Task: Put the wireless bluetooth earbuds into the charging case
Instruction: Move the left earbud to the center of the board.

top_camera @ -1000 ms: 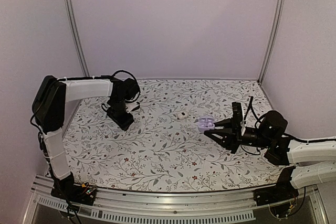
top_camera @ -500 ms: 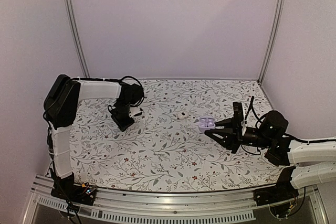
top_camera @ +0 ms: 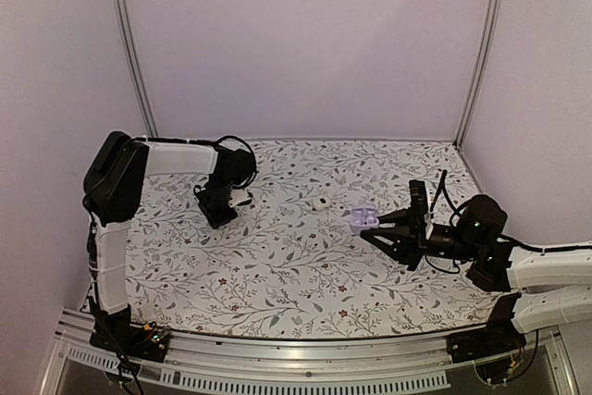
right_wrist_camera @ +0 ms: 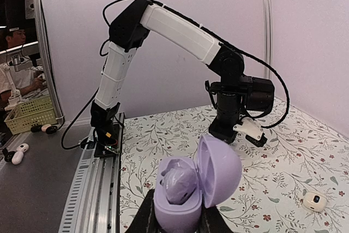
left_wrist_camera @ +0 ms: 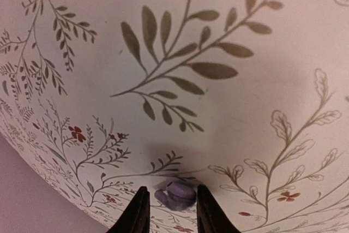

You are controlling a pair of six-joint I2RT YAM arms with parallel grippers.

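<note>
From above: sets the left gripper (top_camera: 219,213) tip-down on the table (top_camera: 277,275) at far left, well apart from the right gripper (top_camera: 368,224); holds the lavender charging case (top_camera: 361,216) out to the right in that right gripper, a white case (top_camera: 320,203) lying loose between the two arms; shows nothing of what sits under the left tips; from the left wrist: brackets a tiny lavender earbud (left_wrist_camera: 175,195) with both fingertips (left_wrist_camera: 137,215), one seemingly touching, the other just beside; cannot tell whether pinched or merely flanked; rests on the table, not lifted; from the right wrist: clamps firmly on the base of the charging case, lid swung open to the right; appears to carry one rounded lavender piece seated inside, probably the other earbud; reads as the pick-up step; calls next for a gentle, sure squeeze, since so small and rounded a piece could squirt free, then a lift and a carry across to whichever seat is free
</note>
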